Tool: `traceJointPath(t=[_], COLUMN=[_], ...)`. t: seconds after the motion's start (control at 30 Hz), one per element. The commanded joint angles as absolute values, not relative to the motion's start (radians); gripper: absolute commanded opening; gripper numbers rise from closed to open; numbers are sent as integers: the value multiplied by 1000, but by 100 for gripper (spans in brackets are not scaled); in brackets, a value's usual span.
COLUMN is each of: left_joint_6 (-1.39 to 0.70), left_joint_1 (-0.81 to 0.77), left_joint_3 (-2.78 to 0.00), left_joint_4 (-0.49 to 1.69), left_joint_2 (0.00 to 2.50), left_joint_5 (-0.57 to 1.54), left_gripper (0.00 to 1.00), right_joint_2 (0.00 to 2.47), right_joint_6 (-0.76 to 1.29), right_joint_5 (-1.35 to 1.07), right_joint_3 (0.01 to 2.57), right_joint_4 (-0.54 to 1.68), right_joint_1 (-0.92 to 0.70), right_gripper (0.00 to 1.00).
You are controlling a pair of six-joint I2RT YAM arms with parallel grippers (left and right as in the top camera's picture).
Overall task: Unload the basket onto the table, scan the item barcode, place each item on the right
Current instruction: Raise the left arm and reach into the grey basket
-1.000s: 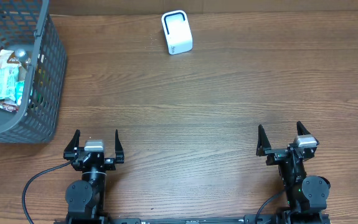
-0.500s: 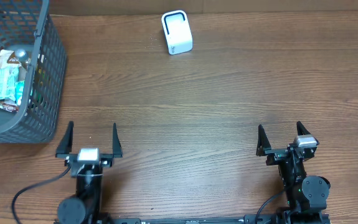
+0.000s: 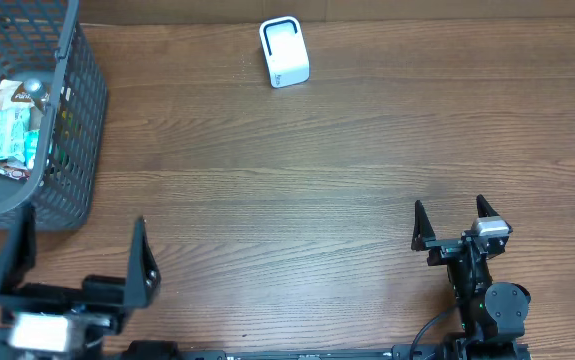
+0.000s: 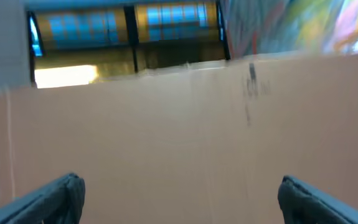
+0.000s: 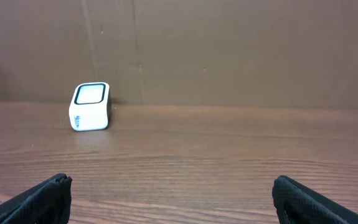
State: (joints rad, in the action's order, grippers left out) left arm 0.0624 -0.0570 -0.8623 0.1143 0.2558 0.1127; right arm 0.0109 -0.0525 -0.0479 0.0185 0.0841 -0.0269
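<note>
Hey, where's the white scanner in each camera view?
Overhead: scanner near the top edge, just left of centre.
Left wrist: not in it; mostly a cardboard wall shows.
Right wrist: scanner left of centre, in front of that wall.
Shared landmark: the wooden table, in overhead and right wrist.

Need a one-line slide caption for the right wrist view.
Right gripper, jaws open, faces the white scanner across the wooden table.

1. The wooden table (image 3: pixel 327 170) lies bare across its whole middle.
2. The grey wire basket (image 3: pixel 79 120) (snack packets (image 3: pixel 7 130) inside) blocks the far left.
3. The white scanner (image 3: pixel 284 52) stands alone near the far edge, approachable from the front and sides.
</note>
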Motion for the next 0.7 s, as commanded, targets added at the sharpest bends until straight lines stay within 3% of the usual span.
traceJointPath(t=[0.0,0.37,0.5,0.67], left_joint_6=[104,225,225,224], left_joint_1=[-54,-54,-54,-54], left_joint_3=[-1102,-1954,-2094,-2103], left_joint_4=[269,1087,1234,1254], left_joint_2=[439,1139,1327,1474], left_joint_5=[124,124,124,124], left_gripper=[100,99,99,100], right_joint_2=[3,3,3,3], right_joint_6=[-54,-54,-54,-54], right_joint_5=[-46,-46,-46,-46], right_joint_3=[8,8,8,8], right_joint_4=[81,81,81,81], right_joint_1=[-32,-32,-32,-32], right_gripper=[100,100,100,100])
